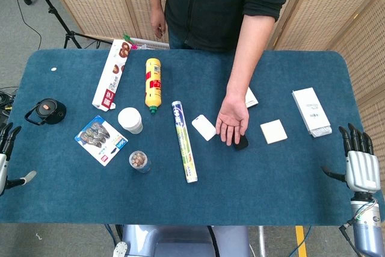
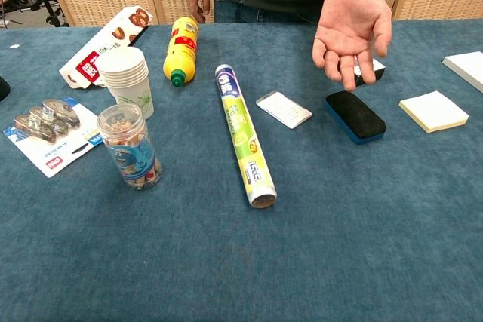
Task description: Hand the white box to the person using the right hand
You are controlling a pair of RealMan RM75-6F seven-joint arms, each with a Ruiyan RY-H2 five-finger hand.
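Fingers of the robot's right hand (image 1: 363, 164) stand straight and apart, grasping nothing, at the near right edge of the blue cloth-covered table (image 1: 289, 197); the left hand (image 1: 6, 154) at the near left edge is likewise spread and empty. One long white box (image 1: 311, 111) lies flat at the far right, well apart from the right hand. One person's open palm (image 1: 232, 120) hovers over one black eraser (image 2: 355, 116). The head view alone shows both robot hands and one black flask (image 1: 46, 111); the chest view shows only a corner of the box.
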